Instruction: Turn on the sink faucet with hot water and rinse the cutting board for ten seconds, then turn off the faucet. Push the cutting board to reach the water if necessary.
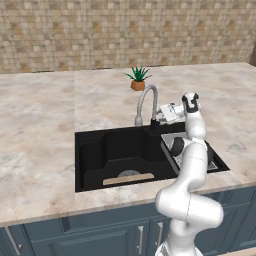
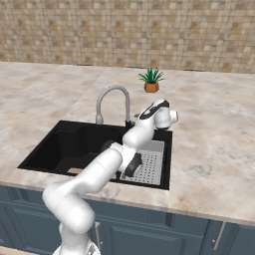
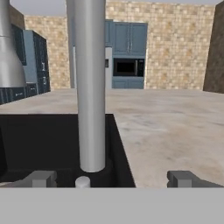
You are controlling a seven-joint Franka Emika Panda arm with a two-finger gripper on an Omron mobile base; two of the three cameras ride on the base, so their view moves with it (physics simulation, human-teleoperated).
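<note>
The sink faucet [image 1: 146, 101] [image 2: 112, 97] arches over the back rim of the black sink [image 1: 92, 155] [image 2: 57, 144], and no water runs from its spout. My gripper [image 1: 157, 117] [image 2: 133, 118] is at the faucet's dark base, just right of the upright pipe, open and holding nothing. In the hand view the pipe [image 3: 91, 87] rises close in front, left of centre, with a small grey knob [image 3: 82, 181] at its foot between my wide-set fingertips [image 3: 42, 178]. The cutting board [image 1: 128, 178] [image 2: 74, 171] lies flat at the basin's front, away from the spout.
A grey perforated drain tray [image 1: 212, 161] [image 2: 152, 160] fills the sink's right part, under my arm. A small potted plant [image 1: 138, 78] [image 2: 151, 79] stands on the marble counter behind the faucet. The tiled wall runs along the back.
</note>
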